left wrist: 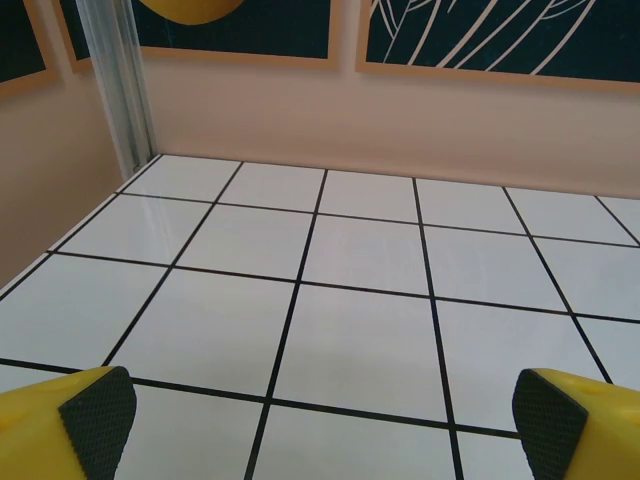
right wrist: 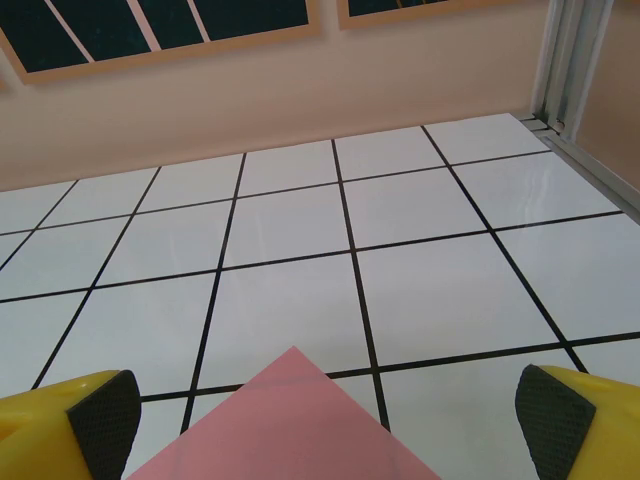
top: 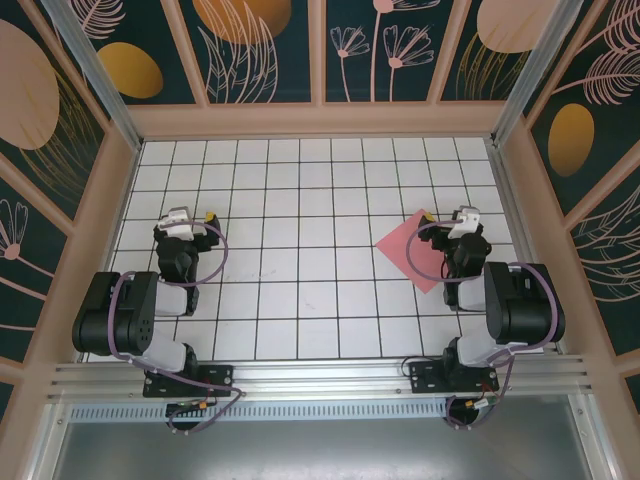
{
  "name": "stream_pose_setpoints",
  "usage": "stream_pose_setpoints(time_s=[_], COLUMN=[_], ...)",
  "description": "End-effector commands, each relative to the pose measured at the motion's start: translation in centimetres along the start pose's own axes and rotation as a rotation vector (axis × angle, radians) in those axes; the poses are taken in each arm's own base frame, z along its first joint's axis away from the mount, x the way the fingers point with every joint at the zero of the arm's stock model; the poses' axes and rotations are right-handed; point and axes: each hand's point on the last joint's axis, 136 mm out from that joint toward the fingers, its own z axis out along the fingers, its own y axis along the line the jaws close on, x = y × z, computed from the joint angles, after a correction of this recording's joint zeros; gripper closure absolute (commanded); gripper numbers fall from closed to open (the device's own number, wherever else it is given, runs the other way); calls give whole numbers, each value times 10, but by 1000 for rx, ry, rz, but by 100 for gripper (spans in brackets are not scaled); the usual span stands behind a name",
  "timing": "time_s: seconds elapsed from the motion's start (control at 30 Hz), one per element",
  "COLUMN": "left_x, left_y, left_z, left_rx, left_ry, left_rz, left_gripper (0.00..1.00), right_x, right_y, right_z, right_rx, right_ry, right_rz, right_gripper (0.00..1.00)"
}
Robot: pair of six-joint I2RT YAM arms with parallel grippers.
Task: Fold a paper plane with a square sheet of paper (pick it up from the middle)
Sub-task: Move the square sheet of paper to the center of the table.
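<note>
step: start, sheet not yet picked up, no fold made.
square sheet of paper (top: 410, 256) lies flat on the table (top: 300, 200), partly under the right gripper (right wrist: 320, 425); left gripper (left wrist: 320, 415) and right both released (left over bare tiles). next: grasp the sheet's middle.

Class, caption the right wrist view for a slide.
Open right gripper above a corner of the pink paper on the tiled table.
</note>
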Motion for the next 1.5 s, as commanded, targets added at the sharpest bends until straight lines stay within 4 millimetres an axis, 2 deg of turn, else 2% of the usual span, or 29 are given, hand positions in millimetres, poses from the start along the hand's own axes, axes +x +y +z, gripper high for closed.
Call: stream_pose_setpoints(time_s=[0.0, 0.77, 0.9, 1.03, 1.17, 1.3, 1.47], left_x=[-11, -11, -13, -23, -31, -50, -79], left_y=[-2, -2, 2, 13, 28, 34, 21], left_z=[0, 0, -2, -5, -1, 0, 1], left_rx=[16, 15, -5, -73, -175, -227, -199], left_ry=[-47, -45, -55, -68, -11, 34, 103], left_rz=[7, 6, 0, -30, -73, -169, -400], left_gripper=[1, 2, 2, 2, 2, 1, 1], right_x=[-6, -6, -13, -39, -53, -42, -18], right_y=[1, 1, -4, -8, -15, -8, 2], right_z=[3, 3, 1, -5, -6, 0, 11], right_rx=[-12, -11, 22, 74, 145, 160, 258], right_ry=[-18, -16, -32, -39, 27, 189, 421], right_rz=[-13, -13, -2, 16, 165, 324, 440], right_gripper=[1, 1, 1, 1, 1, 1, 1])
